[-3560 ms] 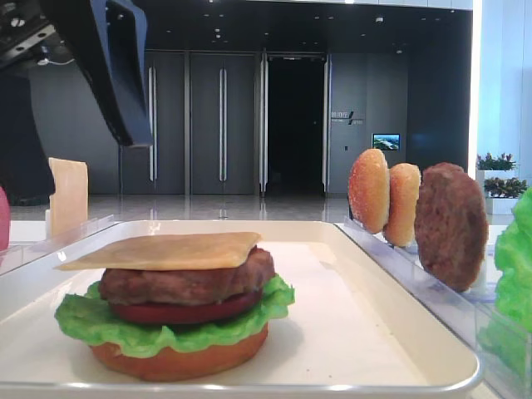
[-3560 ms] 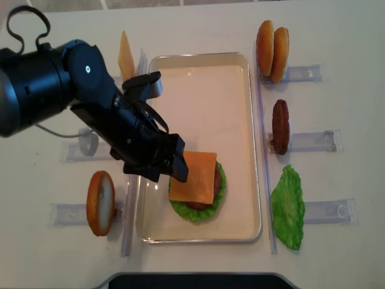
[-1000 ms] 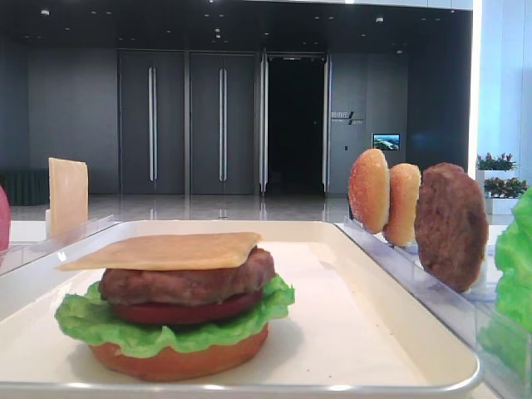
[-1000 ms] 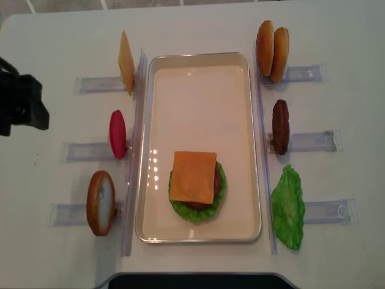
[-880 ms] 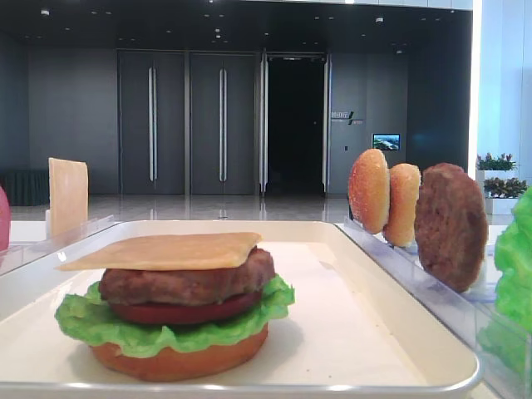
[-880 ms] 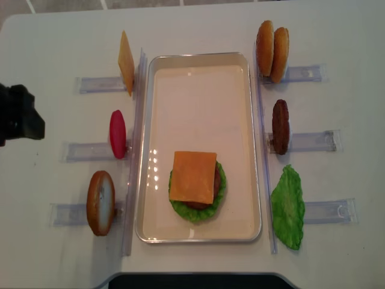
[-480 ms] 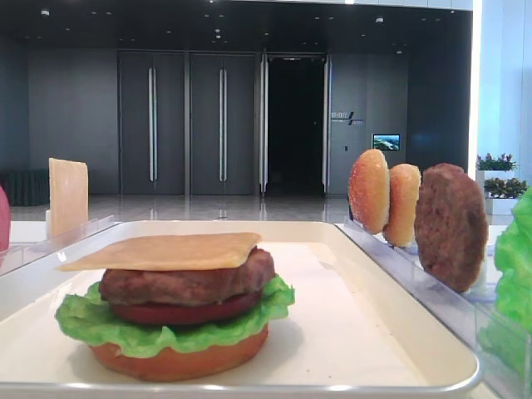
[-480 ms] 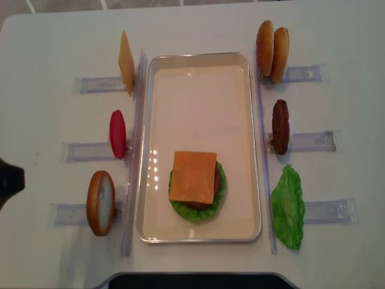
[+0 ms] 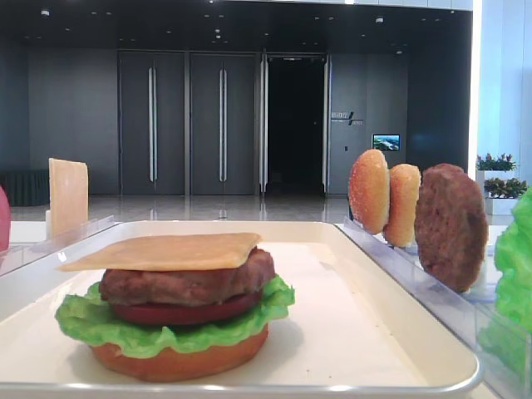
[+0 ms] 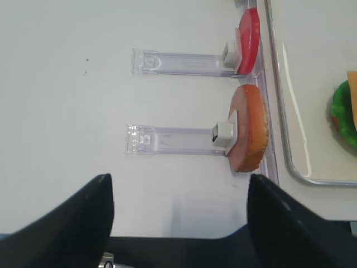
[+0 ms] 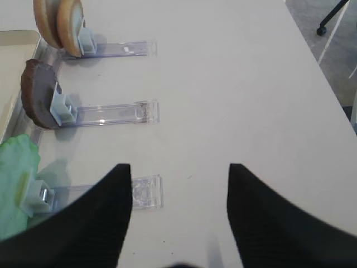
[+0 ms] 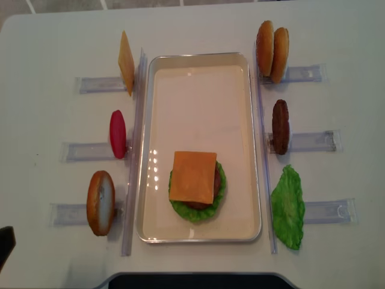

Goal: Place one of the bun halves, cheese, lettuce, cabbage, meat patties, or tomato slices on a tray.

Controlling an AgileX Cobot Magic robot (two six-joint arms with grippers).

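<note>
On the white bench point(image 12: 198, 24), you have, largest first: the tray point(image 12: 243, 144), shallow, white, rounded rim, long axis running away from the robot; stacked at its near end, a bun base, ruffled green lettuce point(image 12: 178, 208), smooth red tomato, grainy brown patty, topped by a thin flat cheese point(image 12: 193, 176) square. Beside the tray, standing on edge in clear racks point(image 12: 313, 141): spare lettuce leaf point(image 12: 287, 206), two speckled bun halves point(image 12: 272, 50), one meat patty point(image 12: 280, 126), one bun half point(image 12: 100, 202), one tomato slice point(image 12: 118, 133), one cheese slice point(image 12: 126, 62). Your left gripper point(image 10: 178, 184) has jaws spread, pinching nothing; that lone bun half lies ahead and right of it, broad face toward the jaws. Right gripper point(image 11: 179, 170): jaws spread, nothing held.
</note>
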